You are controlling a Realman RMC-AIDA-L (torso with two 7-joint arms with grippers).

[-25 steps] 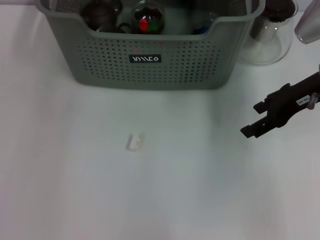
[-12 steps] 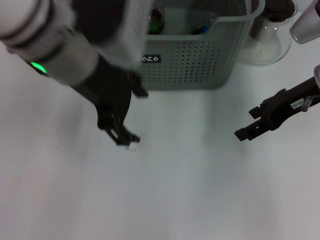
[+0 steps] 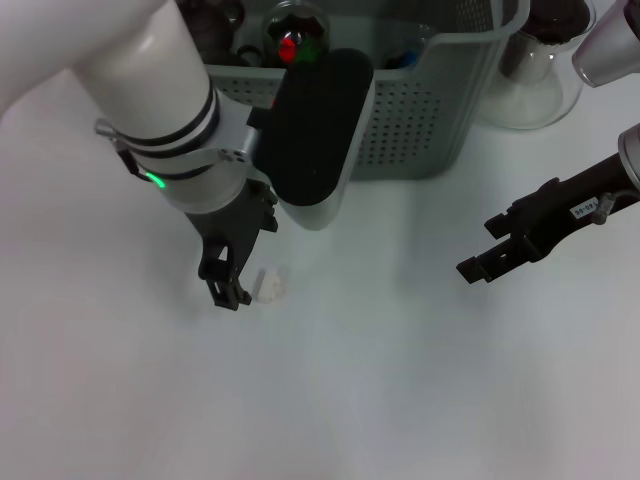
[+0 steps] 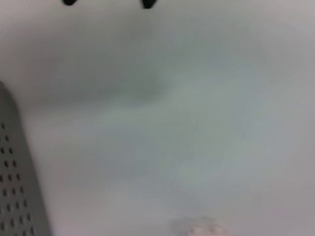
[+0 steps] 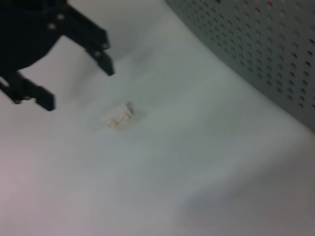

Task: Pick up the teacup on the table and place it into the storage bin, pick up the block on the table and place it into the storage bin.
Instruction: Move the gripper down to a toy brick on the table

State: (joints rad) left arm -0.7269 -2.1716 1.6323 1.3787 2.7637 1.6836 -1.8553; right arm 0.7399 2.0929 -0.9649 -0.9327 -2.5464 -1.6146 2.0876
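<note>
Left end effector (image 3: 228, 283) lowered beside block (image 3: 269, 287), fingers spread, bare table (image 3: 400, 400) around

Left arm is reaching in from the upper left, white forearm angling down with a green light glowing on the wrist band. The left gripper (image 3: 232, 283) is pointing down at the tabletop (image 3: 380, 390), fingers (image 5: 104, 62) spread apart with nothing between them. Right arm is coming in from the right edge, angled steeply down and hanging above the tabletop. The right gripper (image 3: 485, 257) is aiming toward the middle, its two dark fingers parted and gripping nothing.
</note>
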